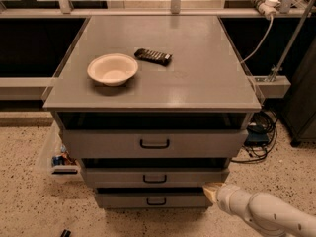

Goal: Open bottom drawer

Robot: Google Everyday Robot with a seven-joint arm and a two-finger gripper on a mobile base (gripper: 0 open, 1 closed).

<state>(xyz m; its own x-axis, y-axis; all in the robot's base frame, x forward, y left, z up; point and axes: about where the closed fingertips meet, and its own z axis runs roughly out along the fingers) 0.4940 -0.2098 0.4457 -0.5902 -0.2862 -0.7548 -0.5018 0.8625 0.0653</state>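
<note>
The bottom drawer (123, 200) is the slimmest grey front of three, low under the grey cabinet, with a small black loop handle (156, 201) at its centre. It looks shut. My gripper (212, 191) comes in from the lower right on a white arm (266, 215). Its tan tip sits at the right end of the bottom drawer's front, well to the right of the handle. It holds nothing that I can see.
Above are the middle drawer (113, 177) and the widest top drawer (108, 143). On the cabinet top (207, 68) lie a white bowl (112, 68) and a black remote (153, 56). A clear bin (55, 157) stands at the left, cables (259, 132) at the right, and the floor (29, 206) is speckled.
</note>
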